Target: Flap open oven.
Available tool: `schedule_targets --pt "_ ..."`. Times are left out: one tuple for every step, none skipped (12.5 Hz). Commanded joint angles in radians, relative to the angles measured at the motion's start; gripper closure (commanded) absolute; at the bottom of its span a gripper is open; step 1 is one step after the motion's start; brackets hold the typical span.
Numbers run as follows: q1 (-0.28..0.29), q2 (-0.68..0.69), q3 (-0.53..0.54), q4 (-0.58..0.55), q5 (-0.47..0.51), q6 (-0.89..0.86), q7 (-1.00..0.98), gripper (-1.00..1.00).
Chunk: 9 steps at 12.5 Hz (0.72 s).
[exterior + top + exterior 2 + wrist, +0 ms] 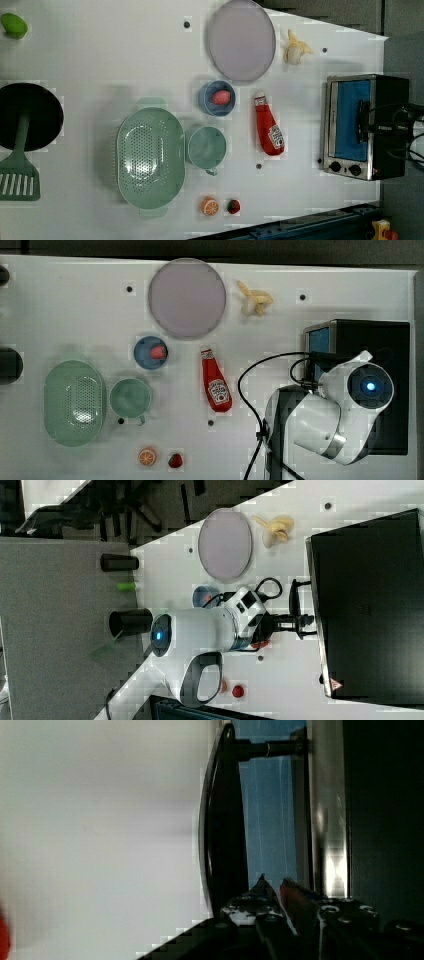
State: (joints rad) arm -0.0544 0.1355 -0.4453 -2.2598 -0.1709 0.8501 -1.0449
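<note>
The oven (pixel 372 335) is a black box at the top view's right; in the left view the oven (pixel 387 100) shows a silver frame, a blue glass door (pixel 352 125) lying flush in it, and small knobs. My gripper (pixel 306 621) reaches the door's black bar handle (pixel 293 592). In the wrist view my gripper (pixel 273 882) has its pointed fingertips (pixel 261 885) just beside the handle (pixel 222 830), on the glass side. They stand narrowly apart, with blue glass (pixel 270 820) showing between them. In the left view my gripper (pixel 364 122) sits at the handle's middle.
A ketchup bottle (pixel 216 387) lies in front of the oven door. Farther off are a grey plate (pixel 187 297), a banana (pixel 254 300), a blue bowl (pixel 150 352), a green cup (pixel 130 397) and a colander (pixel 74 402). A black cable (pixel 244 390) loops beside my arm (pixel 345 405).
</note>
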Motion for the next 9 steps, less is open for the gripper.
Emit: schedule_targets --pt "0.006 0.023 0.011 0.011 0.008 0.072 -0.060 0.65" --pt "0.009 0.028 0.020 0.011 0.007 0.071 -0.060 0.65" --pt "0.014 0.029 0.029 0.010 0.007 0.066 -0.053 0.65" --pt "0.021 0.029 0.040 0.010 0.005 0.063 -0.029 0.65" --pt "0.028 0.031 0.051 0.007 -0.002 0.053 0.002 0.65" --pt "0.035 0.032 0.064 0.002 -0.020 0.051 0.032 0.65" --pt "0.044 0.032 0.077 -0.002 -0.056 0.051 0.060 0.65" --pt "0.053 0.033 0.090 -0.005 -0.105 0.049 0.100 0.65" --pt "0.062 0.033 0.103 -0.009 -0.158 0.046 0.155 0.65"
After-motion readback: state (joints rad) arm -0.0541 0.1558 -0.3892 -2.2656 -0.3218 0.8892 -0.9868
